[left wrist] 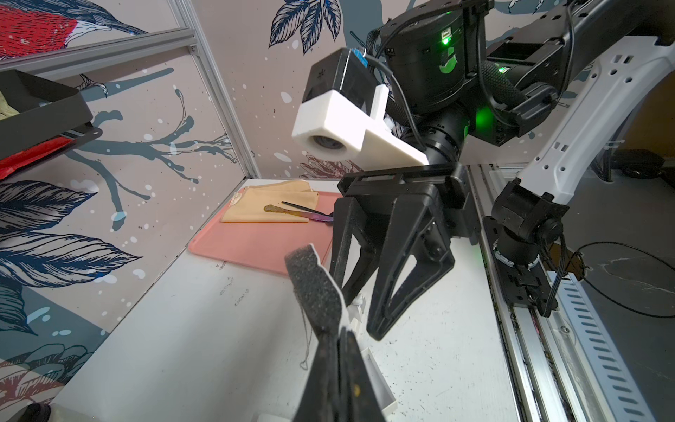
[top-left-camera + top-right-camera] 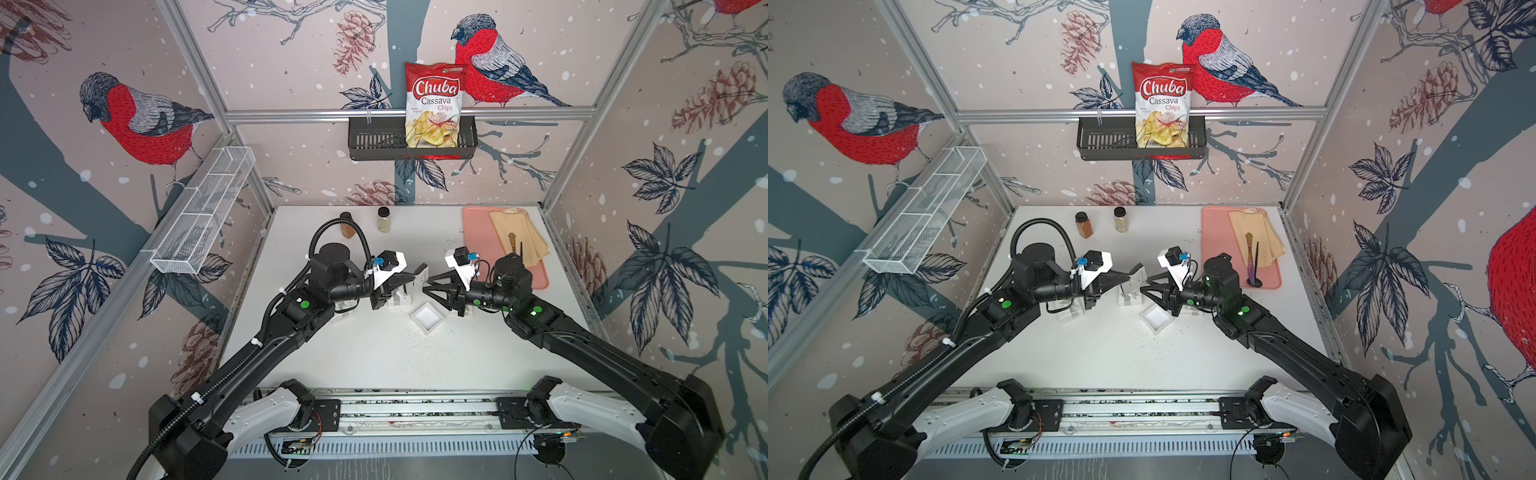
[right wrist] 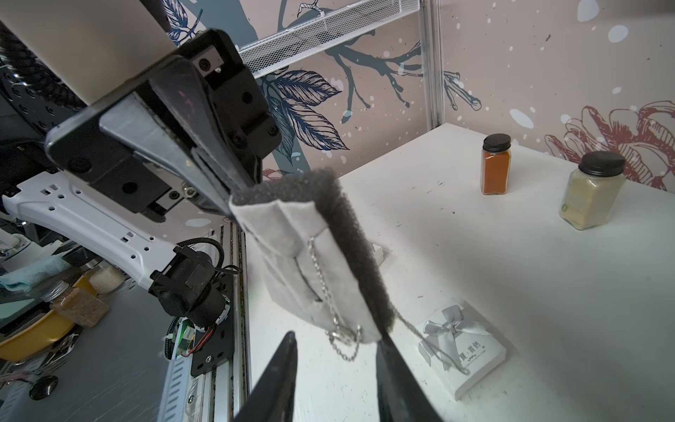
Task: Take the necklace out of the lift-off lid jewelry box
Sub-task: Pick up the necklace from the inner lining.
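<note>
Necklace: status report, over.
Left tool shut on foam insert, in the air. Necklace on insert, chain dangling. Right tool open at insert's lower edge.

A: Any txt legible?
B: Yep, chip bag (image 2: 434,104) at the back: red logo "Chuba", under it "Cassava Chips". Same in both top views.
A: Anything else?
B: White bow lid (image 3: 462,350) w/ dark print, too small to read.

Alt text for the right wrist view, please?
The left fingers pinch a foam pad with a silver necklace dangling from it, near the open right fingers. A bowed white box and two spice jars sit on the table.
</note>
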Robot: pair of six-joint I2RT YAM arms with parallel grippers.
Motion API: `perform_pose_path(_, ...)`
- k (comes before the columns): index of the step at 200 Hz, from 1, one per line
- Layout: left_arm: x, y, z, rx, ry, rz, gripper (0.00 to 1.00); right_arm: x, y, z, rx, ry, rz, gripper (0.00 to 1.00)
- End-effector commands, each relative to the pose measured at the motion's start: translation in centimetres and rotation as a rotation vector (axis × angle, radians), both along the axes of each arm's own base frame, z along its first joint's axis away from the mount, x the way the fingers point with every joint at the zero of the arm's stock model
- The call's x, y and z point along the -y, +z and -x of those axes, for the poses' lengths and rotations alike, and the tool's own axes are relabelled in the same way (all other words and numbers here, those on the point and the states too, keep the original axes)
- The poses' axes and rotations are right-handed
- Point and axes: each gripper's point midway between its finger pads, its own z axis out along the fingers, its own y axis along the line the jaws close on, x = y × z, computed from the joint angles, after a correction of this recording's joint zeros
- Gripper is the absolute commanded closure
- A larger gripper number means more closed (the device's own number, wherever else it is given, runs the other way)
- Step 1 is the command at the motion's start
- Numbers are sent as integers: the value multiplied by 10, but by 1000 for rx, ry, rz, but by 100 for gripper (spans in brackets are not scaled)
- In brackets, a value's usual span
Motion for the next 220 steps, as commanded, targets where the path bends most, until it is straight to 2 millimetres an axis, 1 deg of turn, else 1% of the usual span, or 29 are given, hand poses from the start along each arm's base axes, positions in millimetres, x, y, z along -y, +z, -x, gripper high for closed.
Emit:
perform_pose_path(1, 1, 2, 2, 30, -18, 2, 100, -2, 9, -2, 30, -4, -19, 63)
perform_pose_path(42, 2, 1, 3, 27, -28, 7, 100, -7, 10, -5, 30, -4, -16, 64)
perform_pose_path(58, 2, 1, 3, 25, -30, 8, 100, -9, 9, -6, 28, -3, -14, 70)
perform_pose_path(98, 1, 1, 2, 29, -20, 9, 100, -11, 4, -11, 14, -14, 2, 86)
perform_pose_path(108, 1, 1, 0, 33, -10, 11, 100, -11, 3, -11, 13, -18, 6, 88)
perform_pose_path(147, -4, -2, -12, 44, 68, 4, 100, -3, -2, -15, 4, -76, 45, 92)
perform_pose_path(193, -7, -17, -23, 22, 128, -37, 100, 13, 1, -20, 17, -164, 80, 96)
perform_pose_path(220, -7, -24, -23, 3, 126, -51, 100, 20, 3, -26, 29, -209, 92, 98)
